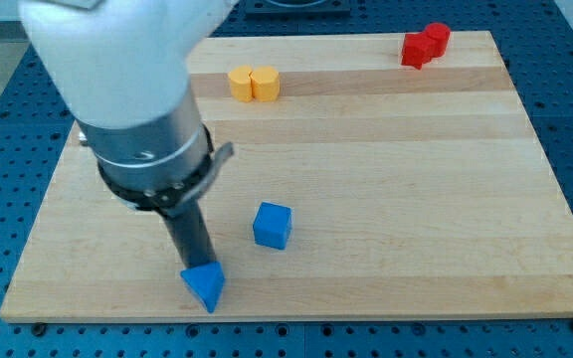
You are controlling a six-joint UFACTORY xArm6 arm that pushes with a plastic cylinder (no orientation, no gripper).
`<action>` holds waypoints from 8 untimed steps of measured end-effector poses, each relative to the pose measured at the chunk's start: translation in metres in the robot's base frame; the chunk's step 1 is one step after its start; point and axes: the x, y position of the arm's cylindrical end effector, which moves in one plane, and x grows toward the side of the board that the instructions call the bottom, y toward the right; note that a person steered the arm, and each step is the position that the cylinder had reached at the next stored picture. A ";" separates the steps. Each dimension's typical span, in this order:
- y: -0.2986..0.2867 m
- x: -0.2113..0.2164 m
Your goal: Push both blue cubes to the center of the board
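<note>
Tip: our tip (199, 267) touches the blue triangular block's (205, 286) top edge.
Blue cube (273, 225): just right of our rod.
Hand: we carry none.

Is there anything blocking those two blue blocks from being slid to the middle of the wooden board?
Nothing visible does. The blue cube and the blue triangular block face bare wood toward the center. My tip sits at the triangular block's upper edge.

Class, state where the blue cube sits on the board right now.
The blue cube sits in the board's lower half, left of centre in the view, up and to the right of the blue triangular block at my tip.
</note>
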 end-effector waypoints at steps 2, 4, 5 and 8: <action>0.037 -0.054; 0.055 -0.119; 0.019 -0.103; 0.067 -0.020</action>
